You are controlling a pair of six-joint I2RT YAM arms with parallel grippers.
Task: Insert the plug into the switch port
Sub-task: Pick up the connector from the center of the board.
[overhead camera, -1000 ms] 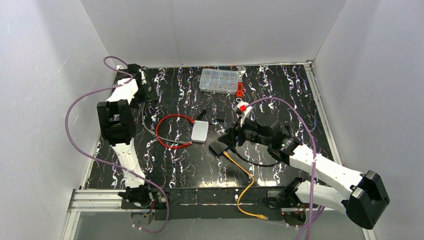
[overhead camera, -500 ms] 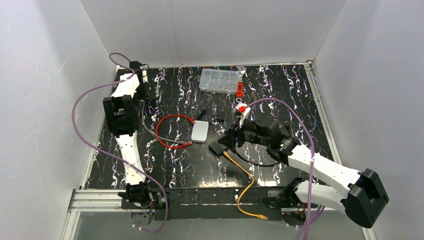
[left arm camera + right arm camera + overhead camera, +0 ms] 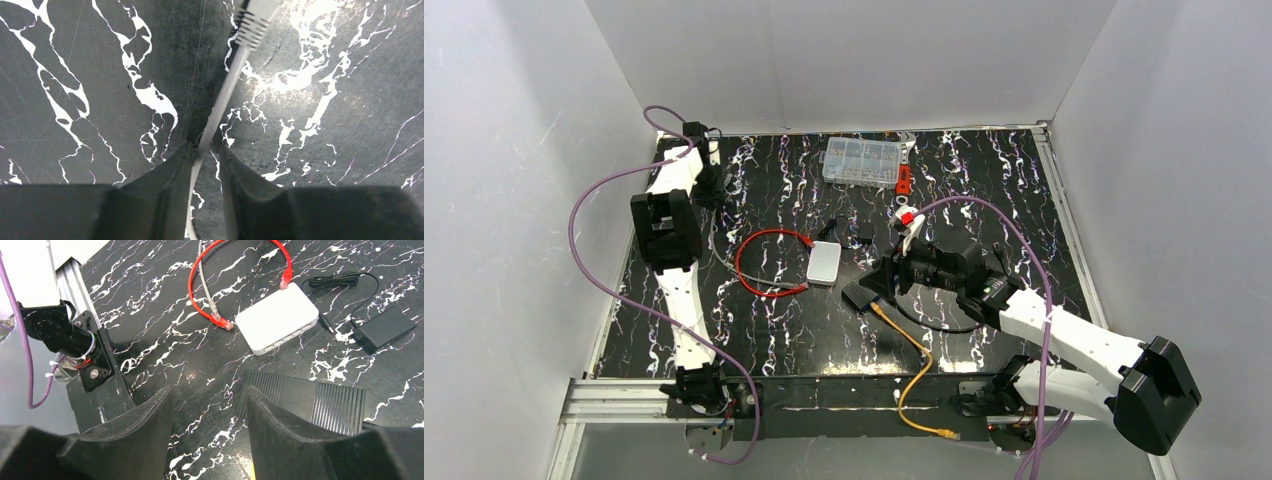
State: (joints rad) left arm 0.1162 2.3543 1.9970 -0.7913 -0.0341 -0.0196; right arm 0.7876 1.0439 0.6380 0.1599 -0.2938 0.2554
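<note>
The black switch (image 3: pixel 864 295) lies mid-table, and its ribbed top (image 3: pixel 320 400) shows in the right wrist view; its ports are hidden. An orange cable (image 3: pixel 914 350) runs from the switch's near side to the front rail, where one plug (image 3: pixel 945 434) lies. I cannot tell whether the other end is seated in a port. My right gripper (image 3: pixel 886 282) (image 3: pixel 210 390) hovers open by the switch's left end, holding nothing. At the far left my left gripper (image 3: pixel 711 185) (image 3: pixel 206 146) has closed down on a grey cable (image 3: pixel 227 85) just behind its boot (image 3: pixel 252 27).
A white-grey box (image 3: pixel 824 263) (image 3: pixel 277 317) sits left of the switch with a red wire (image 3: pixel 759 262) looped beside it. A black adapter (image 3: pixel 382 330) and a clear parts case (image 3: pixel 861 162) lie further back. White walls enclose the table, with an aluminium rail (image 3: pixel 614 400) in front.
The left arm shifted slightly toward the back left corner, and its jaws went from wide apart to pinched around the grey cable. The right arm barely moved.
</note>
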